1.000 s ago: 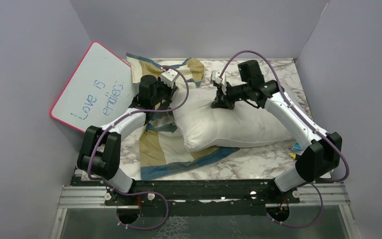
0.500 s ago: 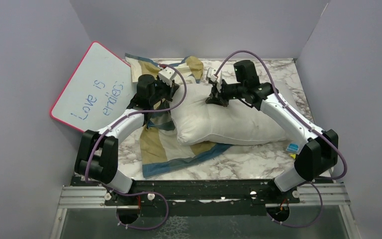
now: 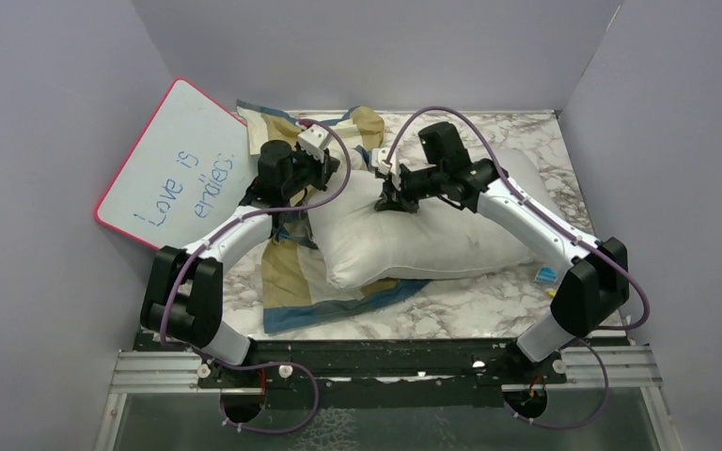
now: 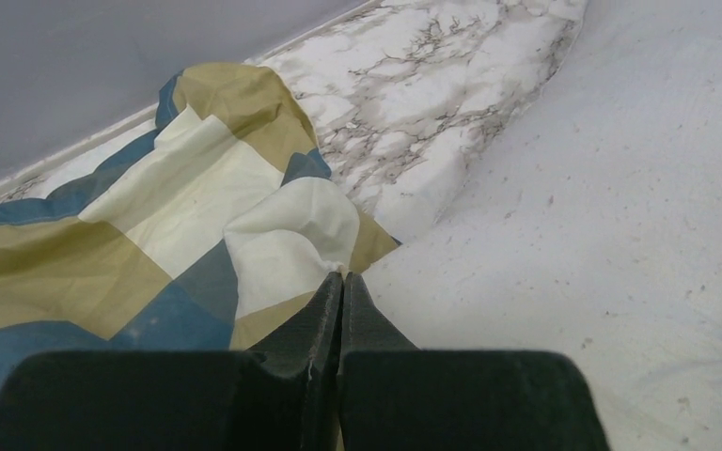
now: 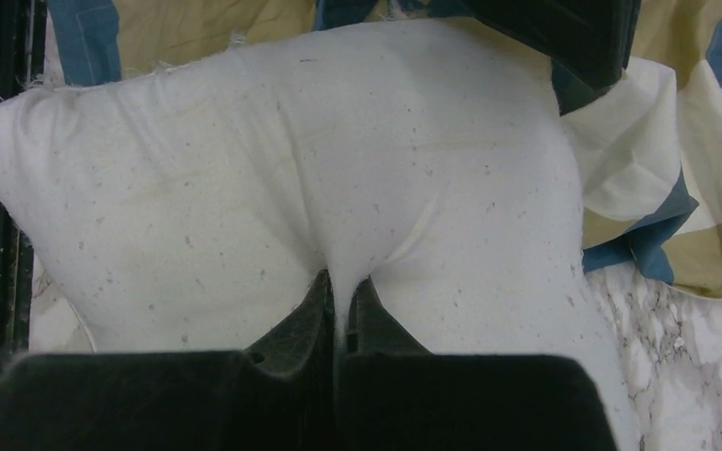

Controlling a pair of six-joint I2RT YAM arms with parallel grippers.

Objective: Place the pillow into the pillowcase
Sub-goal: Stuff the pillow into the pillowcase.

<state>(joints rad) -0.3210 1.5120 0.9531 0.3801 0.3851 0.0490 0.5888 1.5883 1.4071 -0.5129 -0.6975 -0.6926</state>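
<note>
The plump white pillow [image 3: 423, 235] lies across the middle of the marble table, its left end resting on the blue, tan and cream checked pillowcase [image 3: 291, 282]. My right gripper [image 3: 390, 200] is shut on a pinched fold of the pillow's top [image 5: 338, 188]. My left gripper [image 3: 293, 199] is shut on a cream fold of the pillowcase [image 4: 287, 235], right beside the pillow [image 4: 602, 188]. More of the pillowcase [image 5: 658, 188] lies bunched past the pillow's far end.
A pink-rimmed whiteboard [image 3: 174, 160] with blue writing leans against the left wall. Grey walls close in the table on three sides. Bare marble table [image 3: 489, 305] shows in front of the pillow, with a small blue and yellow tag [image 3: 547, 275] near the right arm.
My right gripper has dragged the pillow leftward, further over the pillowcase. The left gripper has kept its hold on the cloth and barely shifted.
</note>
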